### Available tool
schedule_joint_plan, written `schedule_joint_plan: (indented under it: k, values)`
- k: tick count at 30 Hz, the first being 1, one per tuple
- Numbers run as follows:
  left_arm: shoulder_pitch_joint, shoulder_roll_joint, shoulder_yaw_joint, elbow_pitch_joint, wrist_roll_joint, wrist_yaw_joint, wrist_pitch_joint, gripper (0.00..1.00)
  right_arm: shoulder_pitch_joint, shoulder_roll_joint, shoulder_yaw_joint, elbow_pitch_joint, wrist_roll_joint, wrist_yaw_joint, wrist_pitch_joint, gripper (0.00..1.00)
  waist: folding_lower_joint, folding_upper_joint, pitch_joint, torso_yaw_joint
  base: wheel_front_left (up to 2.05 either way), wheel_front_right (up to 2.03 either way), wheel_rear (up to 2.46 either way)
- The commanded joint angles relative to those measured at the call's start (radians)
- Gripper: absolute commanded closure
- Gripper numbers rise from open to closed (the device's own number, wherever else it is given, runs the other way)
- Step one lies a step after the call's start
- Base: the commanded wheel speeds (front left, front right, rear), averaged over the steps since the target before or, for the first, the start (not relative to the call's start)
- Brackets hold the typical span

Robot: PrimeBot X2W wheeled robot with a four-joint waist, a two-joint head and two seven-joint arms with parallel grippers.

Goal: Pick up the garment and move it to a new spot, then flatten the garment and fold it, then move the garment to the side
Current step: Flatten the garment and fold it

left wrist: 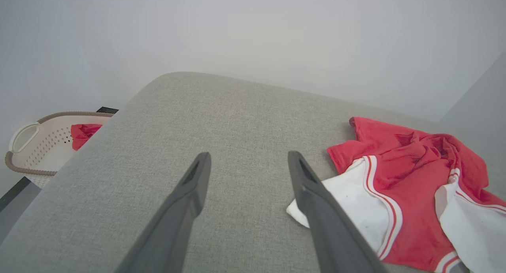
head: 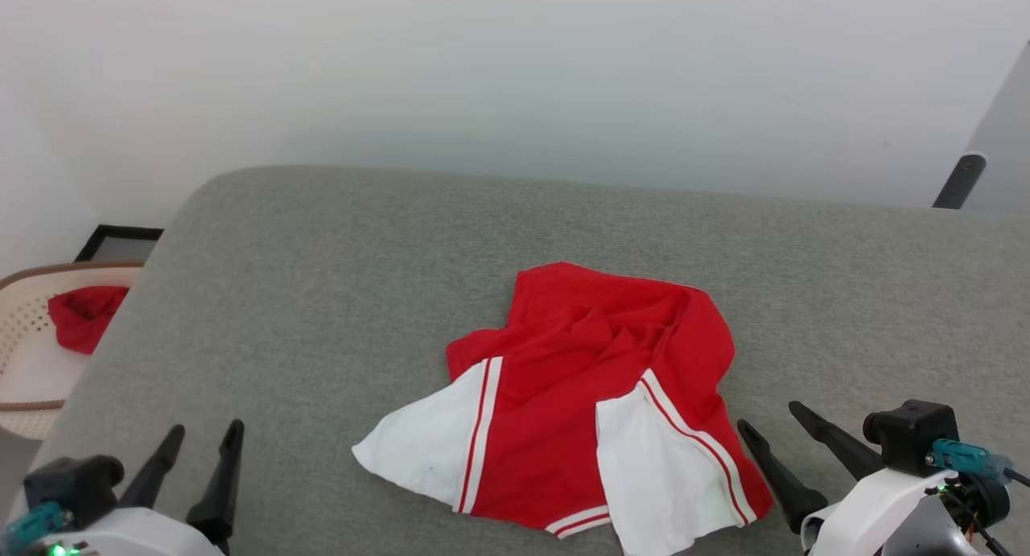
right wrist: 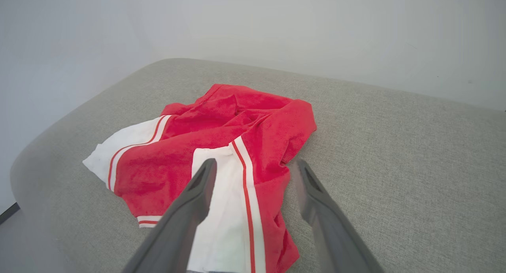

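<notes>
The garment [head: 579, 395], a bright red shirt with white sleeves edged in red-and-white stripes, lies crumpled on the grey cushioned surface [head: 322, 298], a little right of centre near the front edge. My left gripper [head: 205, 431] stands open at the lower left, well apart from it. The right gripper [head: 772, 415] stands open at the lower right, its fingertips just beside the shirt's right edge. In the left wrist view the garment [left wrist: 411, 178] lies right of the open left gripper [left wrist: 247, 156]. In the right wrist view the open right gripper [right wrist: 255, 164] hovers over the garment [right wrist: 221, 146].
A pale perforated basket [head: 24, 355] stands off the left edge of the cushion, holding a plain red cloth [head: 84, 315]; the basket [left wrist: 43, 142] also shows in the left wrist view. A white wall rises behind. Bare grey cushion spreads left and right of the shirt.
</notes>
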Motion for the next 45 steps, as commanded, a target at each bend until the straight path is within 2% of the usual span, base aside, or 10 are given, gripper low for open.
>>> schedule_joint_plan:
  k: [1,8,13,18,22,25,29,33,36,45]
  values:
    - [0.008,-0.007,-0.003,0.010,0.003,-0.007,-0.012,0.00,0.017,-0.004,0.002,-0.007,0.005,-0.001,0.005,0.00,0.0000,0.0000,0.000,0.009,0.00,0.00,0.00]
    - [-0.025,-0.015,-0.018,0.043,-0.001,-0.018,-0.035,0.00,0.012,-0.008,0.003,-0.021,0.004,-0.001,0.016,0.00,0.0000,0.0000,0.010,0.021,0.00,0.00,0.00]
    - [-0.059,-0.015,-0.042,0.038,-0.020,-0.032,0.002,0.00,-0.005,-0.006,0.009,-0.027,-0.005,-0.001,0.011,0.00,0.0000,0.0000,0.028,0.015,0.00,0.00,0.00]
    - [-0.130,-0.007,-0.075,0.034,-0.079,-0.039,0.135,0.00,-0.008,-0.011,0.004,-0.032,-0.009,-0.001,0.002,0.00,0.0000,0.0000,0.057,0.007,0.00,0.00,0.00]
    - [-0.206,0.010,-0.095,0.046,-0.151,-0.032,0.299,0.00,-0.027,-0.016,-0.002,-0.040,-0.012,-0.001,-0.002,0.00,0.0000,0.0000,0.093,-0.008,0.00,0.00,0.00]
    - [-0.265,0.028,-0.116,0.067,-0.204,-0.008,0.455,0.00,-0.037,-0.019,-0.001,-0.041,-0.012,-0.001,-0.005,0.00,0.0000,0.0000,0.118,-0.022,0.00,0.00,0.00]
    - [-0.329,0.045,-0.144,0.106,-0.268,0.064,0.673,0.00,-0.053,-0.021,0.003,-0.039,-0.012,-0.001,-0.013,0.00,0.0000,0.0000,0.143,-0.041,0.00,0.00,0.00]
    - [-0.390,0.039,-0.171,0.132,-0.302,0.139,0.831,0.00,-0.068,-0.026,0.008,-0.034,-0.011,-0.001,-0.018,0.00,0.0000,0.0000,0.159,-0.055,0.00,0.00,0.00]
    - [-0.432,0.031,-0.184,0.153,-0.314,0.180,0.897,0.00,-0.070,-0.027,0.013,-0.029,-0.010,-0.001,-0.020,0.00,0.0000,0.0000,0.164,-0.062,0.00,0.00,0.00]
    - [-0.498,0.026,-0.236,0.258,-0.297,0.213,0.985,0.00,-0.086,-0.036,0.022,-0.021,-0.001,-0.001,-0.012,0.00,0.0000,0.0000,0.157,-0.076,0.00,0.00,0.00]
